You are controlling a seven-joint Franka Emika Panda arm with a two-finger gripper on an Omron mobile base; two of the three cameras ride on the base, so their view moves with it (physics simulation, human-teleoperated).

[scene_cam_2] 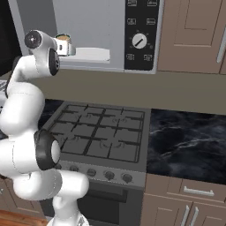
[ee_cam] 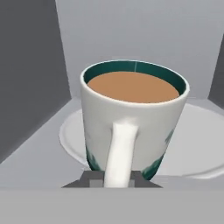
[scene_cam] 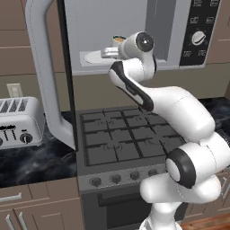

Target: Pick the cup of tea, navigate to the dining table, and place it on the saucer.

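Observation:
The cup of tea is white with a teal-green inside rim and full of light brown liquid. It sits inside the open microwave, over the large white microwave plate; I cannot tell whether it touches the plate. Its handle points at me and runs down between my dark fingertips. My gripper is shut on that handle. From the base, the cup shows just beyond the hand, with the gripper reaching into the oven cavity. The dining table and the saucer are out of view.
The microwave door hangs open to the left of the arm. The microwave control panel is on the right. Below lies a gas stove. A toaster stands on the black marble counter.

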